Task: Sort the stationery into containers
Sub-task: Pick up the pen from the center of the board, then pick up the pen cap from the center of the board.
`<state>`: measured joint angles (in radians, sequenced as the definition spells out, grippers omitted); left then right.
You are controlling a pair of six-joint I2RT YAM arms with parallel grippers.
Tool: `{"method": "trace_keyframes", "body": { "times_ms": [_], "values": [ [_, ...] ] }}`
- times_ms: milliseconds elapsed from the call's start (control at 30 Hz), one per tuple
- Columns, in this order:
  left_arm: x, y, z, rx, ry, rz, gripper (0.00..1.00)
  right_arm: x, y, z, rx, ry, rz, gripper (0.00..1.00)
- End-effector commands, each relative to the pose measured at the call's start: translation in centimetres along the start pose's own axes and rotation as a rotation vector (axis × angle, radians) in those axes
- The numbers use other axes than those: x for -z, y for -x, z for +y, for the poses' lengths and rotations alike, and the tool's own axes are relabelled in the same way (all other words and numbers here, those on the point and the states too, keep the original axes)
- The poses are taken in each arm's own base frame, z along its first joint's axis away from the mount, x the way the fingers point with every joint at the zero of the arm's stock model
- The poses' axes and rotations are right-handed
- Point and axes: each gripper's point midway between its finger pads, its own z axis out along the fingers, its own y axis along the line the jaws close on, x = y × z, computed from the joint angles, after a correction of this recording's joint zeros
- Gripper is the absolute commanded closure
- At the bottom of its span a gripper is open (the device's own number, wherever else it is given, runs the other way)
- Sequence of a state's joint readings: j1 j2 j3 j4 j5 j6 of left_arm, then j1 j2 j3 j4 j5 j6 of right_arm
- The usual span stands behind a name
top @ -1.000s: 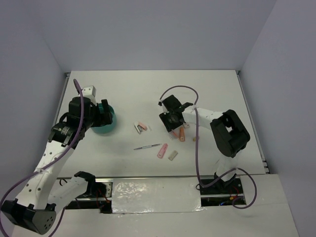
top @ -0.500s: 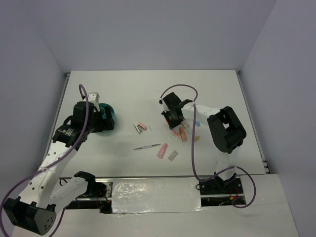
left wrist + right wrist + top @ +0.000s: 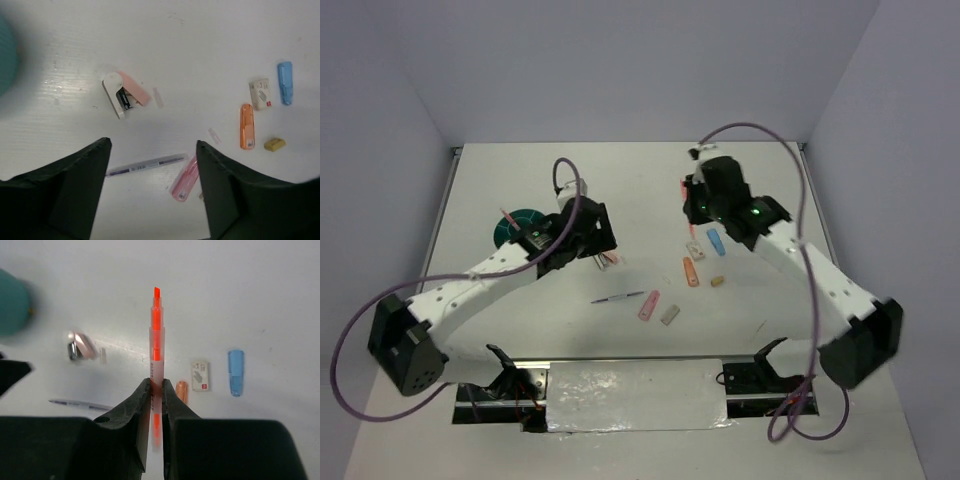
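Note:
The teal organiser (image 3: 517, 226) stands at the left with a pink pen upright in it; its blurred edge shows in the left wrist view (image 3: 6, 60). My right gripper (image 3: 157, 382) is shut on an orange highlighter (image 3: 156, 340) and holds it above the table, over the right-hand cluster (image 3: 698, 205). My left gripper (image 3: 152, 145) is open and empty, above the thin grey pen (image 3: 145, 164) and a pink piece (image 3: 185, 179), near the pink-and-white stapler (image 3: 122, 92). On the table lie an orange piece (image 3: 691, 271), a blue piece (image 3: 716, 242), a white eraser (image 3: 695, 248), a tan eraser (image 3: 717, 281) and a grey eraser (image 3: 670, 314).
The white table is walled at the back and both sides. The left arm (image 3: 490, 270) stretches across the table's left half, between the organiser and the near edge. The right arm (image 3: 800, 260) reaches in from the right side.
The left gripper has left the organiser and moved right to the stapler and thin pen. The right gripper has risen and moved back and right, holding the orange highlighter.

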<state>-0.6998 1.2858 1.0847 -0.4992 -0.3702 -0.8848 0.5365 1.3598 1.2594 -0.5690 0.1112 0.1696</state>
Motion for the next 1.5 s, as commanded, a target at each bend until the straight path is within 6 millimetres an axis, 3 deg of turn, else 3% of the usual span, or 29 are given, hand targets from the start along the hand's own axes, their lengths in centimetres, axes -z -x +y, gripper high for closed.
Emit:
{"method": "trace_keyframes", "body": {
  "times_ms": [0, 133, 167, 200, 233, 333, 600, 1067, 1367, 1467],
  "values": [
    [-2.9, 1.3, -1.9, 0.114, 0.067, -0.065, 0.23, 4.1, -0.8, -2.5, -0.1, -0.086, -0.039, 1.0],
    [-8.3, -0.7, -3.0, 0.074, 0.177, 0.021, 0.39, 6.2, -2.1, -3.1, -0.108, -0.086, -0.051, 1.0],
    [-9.1, -1.2, -2.7, 0.06, 0.213, 0.043, 0.41, 7.1, -2.1, -3.0, -0.11, -0.075, -0.071, 1.0],
    [-9.6, -0.7, -3.9, 0.067, 0.197, 0.048, 0.42, 7.4, -2.1, -2.8, -0.11, -0.057, -0.08, 1.0],
    [-11.1, -2.0, -3.5, 0.042, 0.233, 0.08, 0.43, 7.5, -2.6, -2.7, -0.105, -0.047, -0.077, 1.0],
    [-12.8, -3.2, -3.3, 0.043, 0.27, 0.116, 0.45, 7.8, -3.3, -2.7, -0.094, -0.038, -0.077, 1.0],
    [-14.3, -5.0, -3.2, 0.033, 0.292, 0.139, 0.48, 6.8, -4.7, -2.3, -0.074, -0.006, -0.05, 1.0],
    [-15.4, -7.3, -0.5, 0.009, 0.376, 0.164, 0.5, 6.5, -5.2, -1.6, -0.065, 0.038, -0.044, 1.0],
    [-16.6, -9.4, 0.7, -0.002, 0.397, 0.198, 0.59, 6.3, -5.3, -1.4, -0.06, 0.052, -0.041, 1.0],
    [-16.9, -10.1, 0.9, -0.004, 0.396, 0.218, 0.7, 6.4, -5.3, -1.3, -0.061, 0.057, -0.046, 1.0]
  ]
}}
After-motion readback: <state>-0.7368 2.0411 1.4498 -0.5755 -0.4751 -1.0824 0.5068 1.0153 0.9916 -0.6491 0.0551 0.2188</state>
